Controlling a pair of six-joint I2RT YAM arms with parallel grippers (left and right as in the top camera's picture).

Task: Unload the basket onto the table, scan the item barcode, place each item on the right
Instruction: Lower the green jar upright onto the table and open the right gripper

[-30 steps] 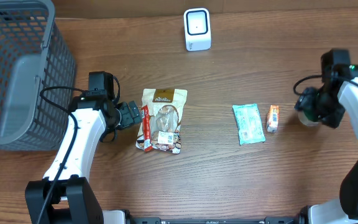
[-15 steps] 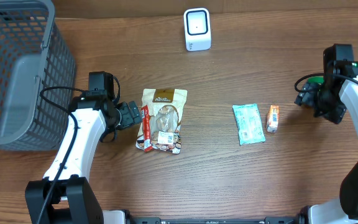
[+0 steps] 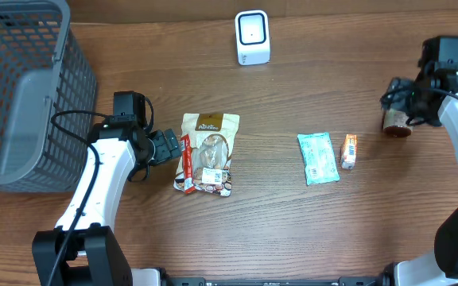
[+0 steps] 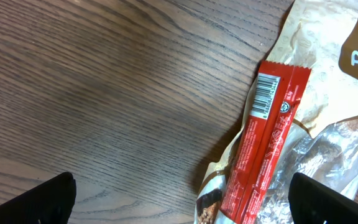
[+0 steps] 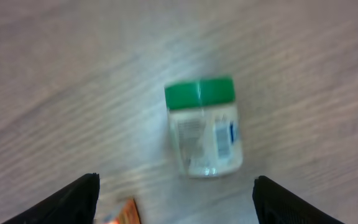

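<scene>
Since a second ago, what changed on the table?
The right gripper pulled back toward the table's far edge, jaws open, uncovering the green-lidded jar, which lies loose. The left gripper, snack bag, green packet, orange packet and scanner stayed put.

Bare table (image 3: pixel 293 87) lies open on both sides of the white scanner (image 3: pixel 252 37) and straight in front of it, in the lane between the snack bag (image 3: pixel 207 153) and the teal packet (image 3: pixel 317 157). Far left of the scanner, the grey wire basket (image 3: pixel 22 87) walls off that corner. To the scanner's right, an orange packet (image 3: pixel 348 151) and a green-lidded jar (image 5: pixel 205 127) narrow the passage.
</scene>
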